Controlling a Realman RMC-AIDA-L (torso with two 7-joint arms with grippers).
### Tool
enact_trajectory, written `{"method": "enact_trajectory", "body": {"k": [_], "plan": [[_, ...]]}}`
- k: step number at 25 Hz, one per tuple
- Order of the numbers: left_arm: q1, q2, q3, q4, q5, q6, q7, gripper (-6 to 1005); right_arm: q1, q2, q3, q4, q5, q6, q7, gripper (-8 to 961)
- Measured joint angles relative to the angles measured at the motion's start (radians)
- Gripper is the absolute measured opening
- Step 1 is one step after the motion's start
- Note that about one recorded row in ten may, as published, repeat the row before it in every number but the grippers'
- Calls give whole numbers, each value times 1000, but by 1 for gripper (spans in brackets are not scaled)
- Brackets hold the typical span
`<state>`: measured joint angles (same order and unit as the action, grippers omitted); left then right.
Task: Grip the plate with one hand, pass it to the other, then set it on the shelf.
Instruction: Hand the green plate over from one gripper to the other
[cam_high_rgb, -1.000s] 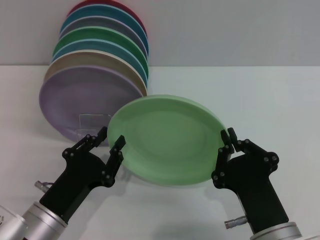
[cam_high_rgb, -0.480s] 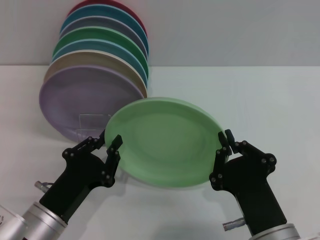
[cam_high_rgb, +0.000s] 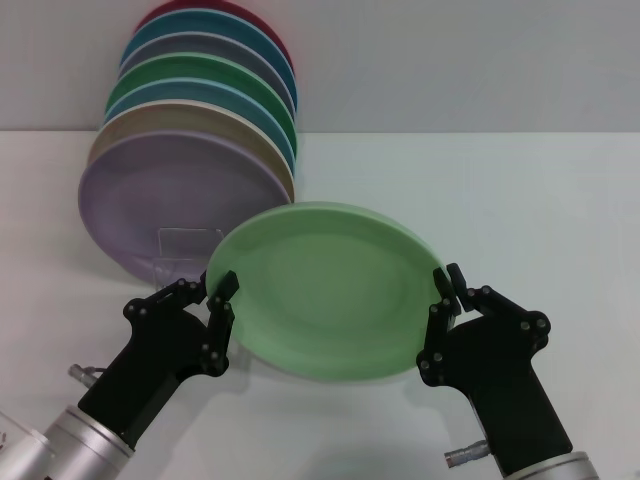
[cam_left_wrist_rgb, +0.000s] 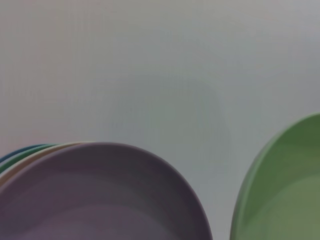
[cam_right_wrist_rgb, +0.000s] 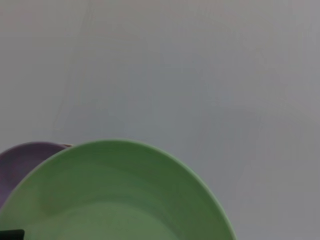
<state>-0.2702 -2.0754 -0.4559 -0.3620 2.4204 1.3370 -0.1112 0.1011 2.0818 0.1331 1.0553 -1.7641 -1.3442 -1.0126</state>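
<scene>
Handover step. Right end effector (cam_high_rgb: 446, 300), black, studded fingers, clamps right rim of the round matte pale mint-green plastic plate (cam_high_rgb: 325, 290). Left end effector (cam_high_rgb: 213, 297) has fingers spread about the left rim, seemingly not yet clamped. Plate held above white bench (cam_high_rgb: 520, 190), tilted, face toward camera; round, so no long axis. Next: left closes, right releases. Beyond: clear shelf (cam_high_rgb: 185, 245) holding upright coloured plates (cam_high_rgb: 180, 195).
</scene>
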Motion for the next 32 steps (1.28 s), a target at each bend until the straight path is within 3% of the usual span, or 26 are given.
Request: {"method": "enact_trajectory", "body": {"k": [32], "plan": [[12, 1, -13, 0, 1, 2, 7, 31, 1, -2, -2, -8, -7, -4, 1, 22]]}}
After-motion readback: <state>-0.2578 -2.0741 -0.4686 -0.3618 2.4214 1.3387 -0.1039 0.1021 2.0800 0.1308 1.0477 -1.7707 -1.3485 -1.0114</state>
